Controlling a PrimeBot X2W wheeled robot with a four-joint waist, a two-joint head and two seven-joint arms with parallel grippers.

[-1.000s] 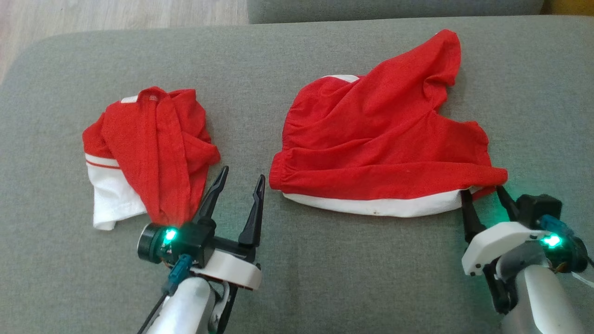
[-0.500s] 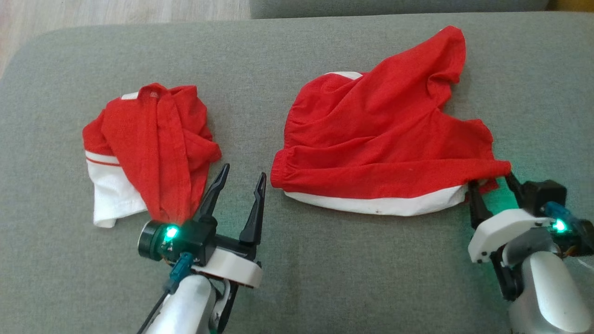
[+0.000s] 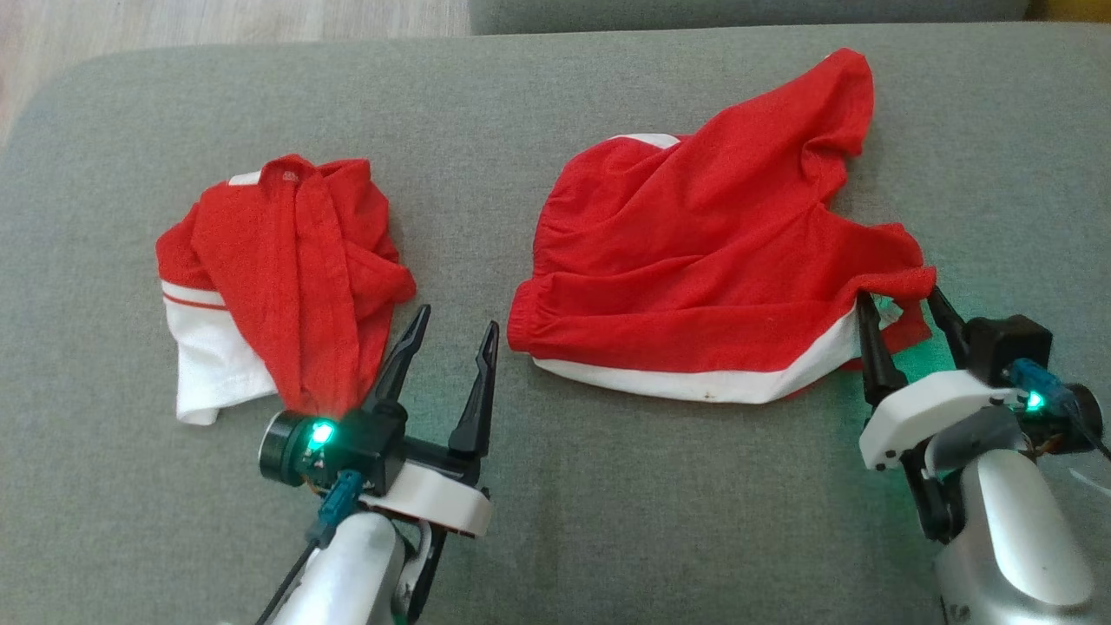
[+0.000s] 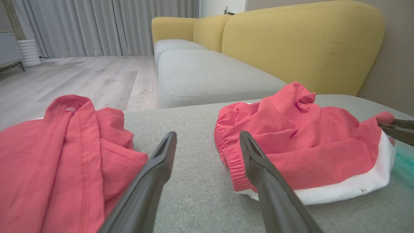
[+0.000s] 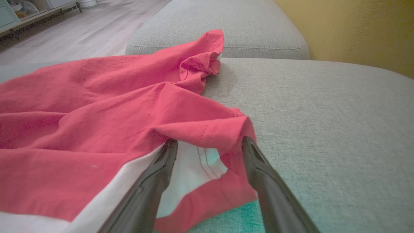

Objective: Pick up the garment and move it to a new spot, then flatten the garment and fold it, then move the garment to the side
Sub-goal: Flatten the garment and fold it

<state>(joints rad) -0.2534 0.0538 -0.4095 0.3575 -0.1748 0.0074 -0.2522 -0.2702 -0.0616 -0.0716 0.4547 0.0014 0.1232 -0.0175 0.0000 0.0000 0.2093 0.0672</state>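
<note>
While both pairs of jaws stand spread wide, the right gripper (image 3: 898, 299) straddles a corner of the red garment (image 3: 694, 260).
The raised corner flap lies across its fingertips, unpinched; the left gripper (image 3: 457, 319) hovers empty over the grey cushion (image 3: 555, 521), between that garment and a second crumpled red garment (image 3: 286, 260) at left.

Grey cushion (image 3: 608, 521) bears bunched garment (image 3: 286, 278) and spread garment (image 3: 694, 278) (both red).
</note>
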